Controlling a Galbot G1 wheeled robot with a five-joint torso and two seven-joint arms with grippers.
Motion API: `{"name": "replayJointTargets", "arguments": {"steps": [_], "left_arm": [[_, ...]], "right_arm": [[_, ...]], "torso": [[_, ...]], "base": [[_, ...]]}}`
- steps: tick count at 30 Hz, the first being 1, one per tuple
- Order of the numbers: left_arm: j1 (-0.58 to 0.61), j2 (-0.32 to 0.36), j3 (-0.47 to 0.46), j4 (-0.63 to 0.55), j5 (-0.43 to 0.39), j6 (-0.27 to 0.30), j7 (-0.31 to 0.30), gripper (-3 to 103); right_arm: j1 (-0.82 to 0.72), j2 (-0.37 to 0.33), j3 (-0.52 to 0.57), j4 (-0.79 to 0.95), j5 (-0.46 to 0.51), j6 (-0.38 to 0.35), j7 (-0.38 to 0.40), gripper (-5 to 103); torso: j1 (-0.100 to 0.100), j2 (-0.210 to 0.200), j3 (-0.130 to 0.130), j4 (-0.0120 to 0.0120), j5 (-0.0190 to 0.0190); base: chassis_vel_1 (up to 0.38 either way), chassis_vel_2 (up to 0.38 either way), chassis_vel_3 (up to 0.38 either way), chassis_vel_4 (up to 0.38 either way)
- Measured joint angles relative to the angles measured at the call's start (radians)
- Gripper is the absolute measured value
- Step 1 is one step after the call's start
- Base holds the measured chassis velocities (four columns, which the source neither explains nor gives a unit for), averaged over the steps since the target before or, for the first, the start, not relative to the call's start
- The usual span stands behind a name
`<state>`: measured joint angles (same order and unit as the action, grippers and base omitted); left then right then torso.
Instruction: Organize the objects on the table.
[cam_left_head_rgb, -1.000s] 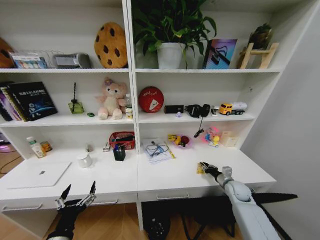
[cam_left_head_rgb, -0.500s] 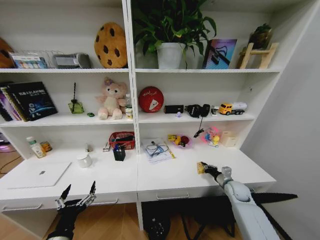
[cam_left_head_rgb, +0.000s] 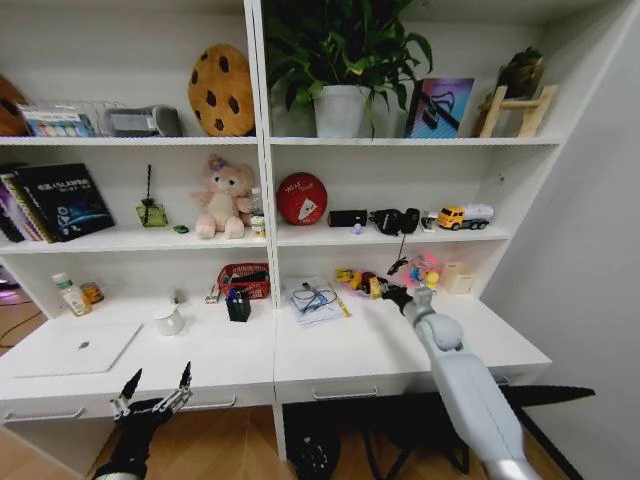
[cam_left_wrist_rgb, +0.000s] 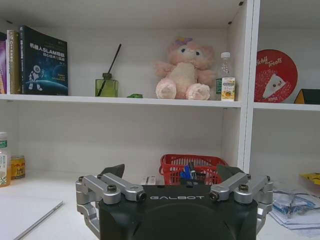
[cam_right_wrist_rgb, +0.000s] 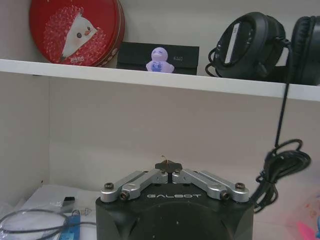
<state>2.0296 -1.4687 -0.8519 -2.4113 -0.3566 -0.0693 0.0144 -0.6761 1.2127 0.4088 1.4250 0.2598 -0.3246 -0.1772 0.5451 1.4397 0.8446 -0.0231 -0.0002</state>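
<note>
Head view: the right gripper (cam_left_head_rgb: 391, 292) is raised over the back of the white bench (cam_left_head_rgb: 350, 350), near the pile of small toys (cam_left_head_rgb: 358, 281), its fingers drawn together on a small yellowish item too small to identify. The left gripper (cam_left_head_rgb: 153, 393) is held up in front of the bench's front edge, fingers spread and empty. The laptop (cam_left_head_rgb: 82, 348) lies flat at the bench's left end.

Left wrist view: the fingers (cam_left_wrist_rgb: 111, 171) stand wide apart before a red basket (cam_left_wrist_rgb: 192, 168).

Right wrist view: the fingers (cam_right_wrist_rgb: 167, 166) meet, pinching a small brownish scrap (cam_right_wrist_rgb: 165, 161).
</note>
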Motion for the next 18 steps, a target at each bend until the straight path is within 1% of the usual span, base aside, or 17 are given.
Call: {"name": "replayJointTargets", "arguments": {"steps": [4,10,13,18], "left_arm": [[0.0,0.0,0.0,0.0,0.0,0.0,0.0,100],[0.0,0.0,0.0,0.0,0.0,0.0,0.0,100],[0.0,0.0,0.0,0.0,0.0,0.0,0.0,100],[0.0,0.0,0.0,0.0,0.0,0.0,0.0,100]], "right_arm": [[0.047,0.017,-0.021,-0.047,-0.016,0.001,0.0,0],[0.047,0.01,-0.018,-0.053,-0.016,0.003,-0.009,0],[0.04,0.004,-0.015,-0.052,-0.015,0.004,-0.012,0],[0.032,0.001,-0.011,-0.055,-0.018,-0.003,-0.015,0]], "torso": [[0.0,0.0,0.0,-0.0004,0.0001],[0.0,0.0,0.0,-0.0005,0.0001],[0.0,0.0,0.0,-0.0008,0.0003],[0.0,0.0,0.0,-0.0003,0.0004]], "base": [[0.0,0.0,0.0,0.0],[0.0,0.0,0.0,0.0],[-0.072,0.051,0.037,-0.063],[-0.125,0.123,0.11,-0.122]]}}
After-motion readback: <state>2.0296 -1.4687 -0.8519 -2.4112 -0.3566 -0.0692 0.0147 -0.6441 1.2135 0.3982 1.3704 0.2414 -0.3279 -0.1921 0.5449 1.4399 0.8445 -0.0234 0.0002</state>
